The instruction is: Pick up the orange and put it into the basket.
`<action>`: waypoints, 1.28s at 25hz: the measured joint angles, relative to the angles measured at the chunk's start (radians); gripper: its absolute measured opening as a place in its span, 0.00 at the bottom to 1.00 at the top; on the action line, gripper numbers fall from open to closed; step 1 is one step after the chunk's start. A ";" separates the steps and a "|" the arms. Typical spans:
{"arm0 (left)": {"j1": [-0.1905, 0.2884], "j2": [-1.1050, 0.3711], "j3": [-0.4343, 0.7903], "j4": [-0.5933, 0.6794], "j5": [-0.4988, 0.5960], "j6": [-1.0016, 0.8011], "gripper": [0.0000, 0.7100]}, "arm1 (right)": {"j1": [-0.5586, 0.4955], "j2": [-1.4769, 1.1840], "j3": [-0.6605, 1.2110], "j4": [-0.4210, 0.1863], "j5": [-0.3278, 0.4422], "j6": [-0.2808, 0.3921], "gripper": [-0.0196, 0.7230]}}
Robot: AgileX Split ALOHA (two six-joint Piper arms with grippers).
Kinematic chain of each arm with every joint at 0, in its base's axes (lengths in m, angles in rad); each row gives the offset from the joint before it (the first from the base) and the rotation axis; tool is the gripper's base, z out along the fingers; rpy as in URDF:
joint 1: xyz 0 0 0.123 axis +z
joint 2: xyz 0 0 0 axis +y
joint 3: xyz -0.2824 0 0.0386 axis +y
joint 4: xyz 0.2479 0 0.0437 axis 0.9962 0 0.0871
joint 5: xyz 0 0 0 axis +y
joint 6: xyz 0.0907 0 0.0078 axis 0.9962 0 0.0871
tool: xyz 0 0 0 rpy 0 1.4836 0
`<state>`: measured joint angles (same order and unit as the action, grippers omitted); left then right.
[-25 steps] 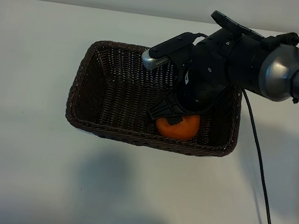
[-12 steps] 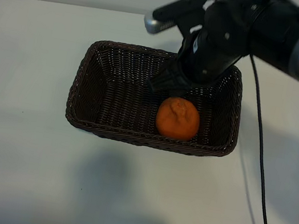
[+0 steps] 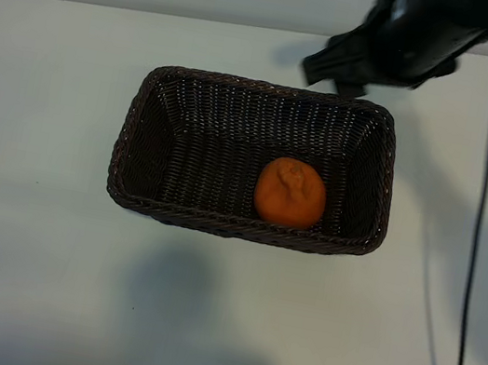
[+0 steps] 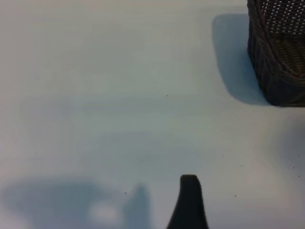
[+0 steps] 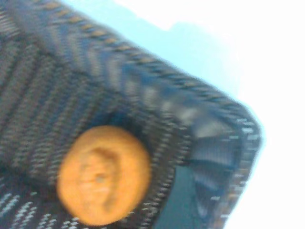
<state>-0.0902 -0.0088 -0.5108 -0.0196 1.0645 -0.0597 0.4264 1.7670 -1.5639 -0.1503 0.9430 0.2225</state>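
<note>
The orange (image 3: 290, 192) lies on the floor of the dark woven basket (image 3: 236, 227), right of its middle and near the front wall, with nothing touching it. My right gripper (image 3: 340, 67) hangs open and empty above the table just behind the basket's back right corner. In the right wrist view the orange (image 5: 102, 176) sits below in a corner of the basket (image 5: 157, 81), with one dark finger (image 5: 178, 202) beside it and clear of it. Of my left gripper only one dark fingertip (image 4: 189, 195) shows, over bare table, far from a basket corner (image 4: 279, 62).
The white table (image 3: 19, 275) spreads all round the basket. A black cable (image 3: 471, 279) hangs from the right arm down the right side. Shadows fall on the table in front of the basket.
The right gripper has let go of the orange, lifted out of the basket and drawn back and to the right. The orange stays where it was set down.
</note>
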 joint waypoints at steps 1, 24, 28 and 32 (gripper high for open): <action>0.000 0.000 0.000 0.000 0.000 0.000 0.83 | -0.020 -0.010 0.000 -0.003 0.001 -0.001 0.83; 0.000 0.000 0.000 0.000 0.000 0.001 0.83 | -0.550 -0.079 0.000 0.091 0.147 -0.153 0.83; -0.001 0.000 0.000 0.000 0.000 0.001 0.83 | -0.559 -0.130 0.000 0.090 0.158 -0.153 0.83; -0.001 0.000 0.000 0.000 0.000 0.001 0.83 | -0.559 -0.205 0.000 0.090 0.167 -0.153 0.83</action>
<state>-0.0913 -0.0088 -0.5108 -0.0196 1.0645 -0.0589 -0.1329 1.5623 -1.5639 -0.0599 1.1101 0.0692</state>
